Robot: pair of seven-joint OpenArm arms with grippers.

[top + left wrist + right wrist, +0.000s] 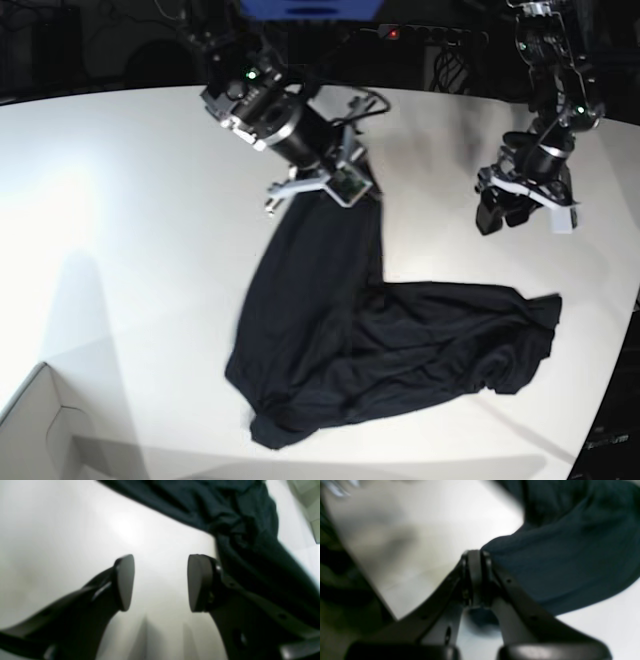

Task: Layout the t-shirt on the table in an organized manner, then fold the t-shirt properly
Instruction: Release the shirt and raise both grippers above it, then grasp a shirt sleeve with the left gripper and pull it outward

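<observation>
Right now my right gripper (476, 576) has its jaws pinching the t-shirt (340, 330); my left gripper (160, 582), jaws spread, should grab the opposite edge before stretching.

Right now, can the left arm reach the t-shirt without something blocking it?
Probably yes. The left gripper hangs open above bare table, with the t-shirt close beside it and nothing between.

Black t-shirt (350, 330) crumpled in an L (one end lifted) on white table (130, 200)
</observation>
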